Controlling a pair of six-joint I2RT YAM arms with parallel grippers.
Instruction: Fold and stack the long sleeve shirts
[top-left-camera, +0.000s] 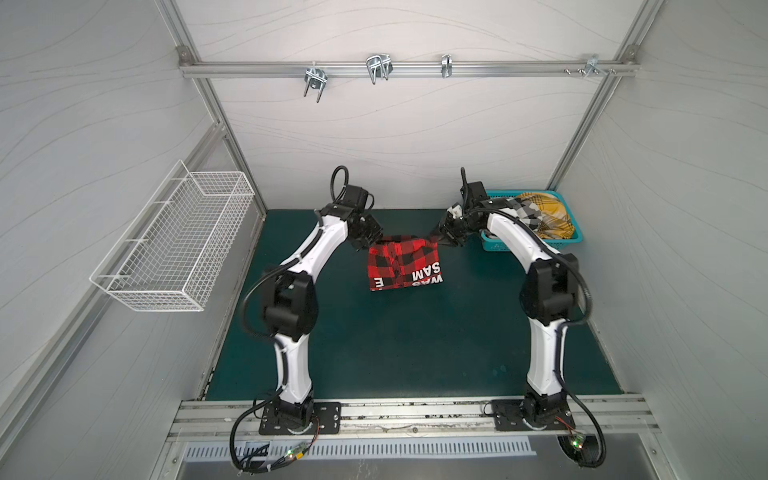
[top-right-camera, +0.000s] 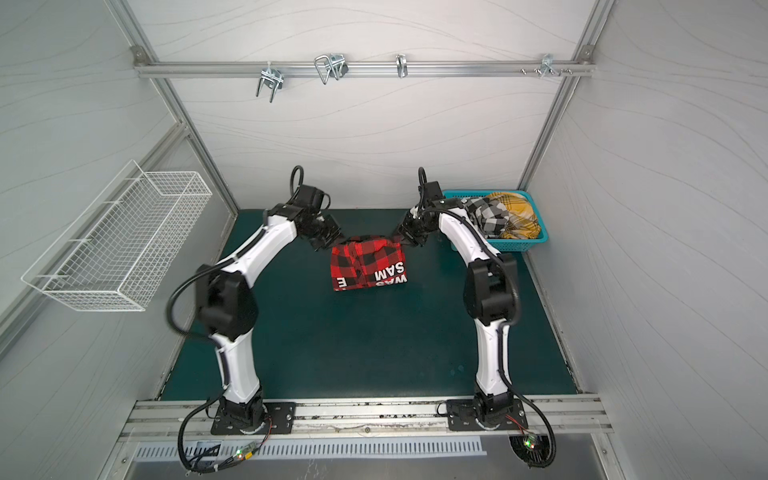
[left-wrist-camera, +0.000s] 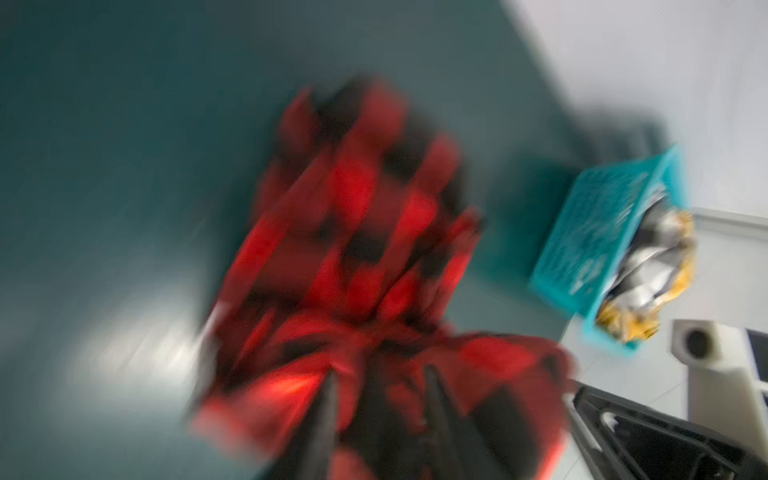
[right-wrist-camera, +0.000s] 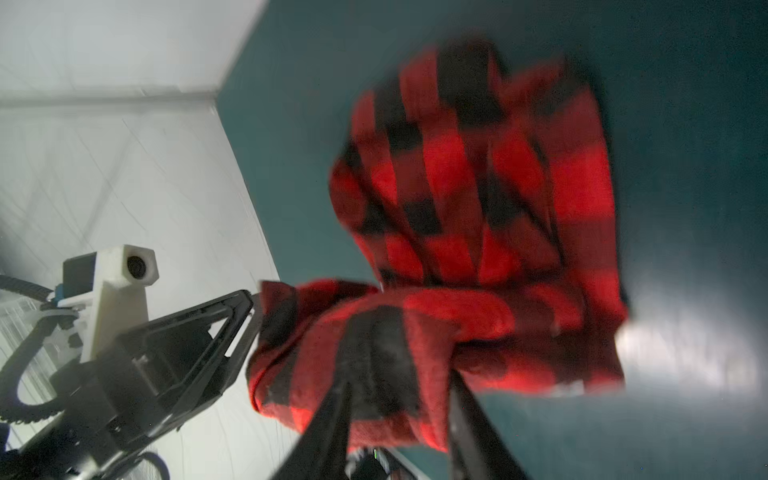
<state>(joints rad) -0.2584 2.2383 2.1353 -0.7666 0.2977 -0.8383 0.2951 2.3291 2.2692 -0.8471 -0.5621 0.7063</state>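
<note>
The red-and-black shirt (top-left-camera: 403, 262) hangs folded into a rough rectangle from both grippers, white lettering toward the front. It hangs near the blue basket (top-left-camera: 498, 246), on the basket's left-arm side. The black-and-white shirt (top-right-camera: 490, 214) and the yellow plaid shirt (top-left-camera: 548, 216) are heaped unfolded inside the basket. Both arms meet the red shirt along the edge that is level with the basket, one at each corner. In the right wrist view the right jaws stand spread with a thick roll of red cloth between them. The left jaws also look parted around cloth, though the left wrist view is badly smeared.

The main risk, I judge, is cloth clinging. If either arm pulls away while a fold sits between its jaws, that corner is pulled along and the rectangle drags open. The held edge is bunched rather than flat, so it may spring up once free and make a poor base for stacking. The right arm also passes over the basket's front wall, and a wide swing could snag the black-and-white shirt.

The right arm covers part of the basket and of the black-and-white shirt. The lettering is cut off by the fold, and the sleeves and collar are tucked out of sight.
</note>
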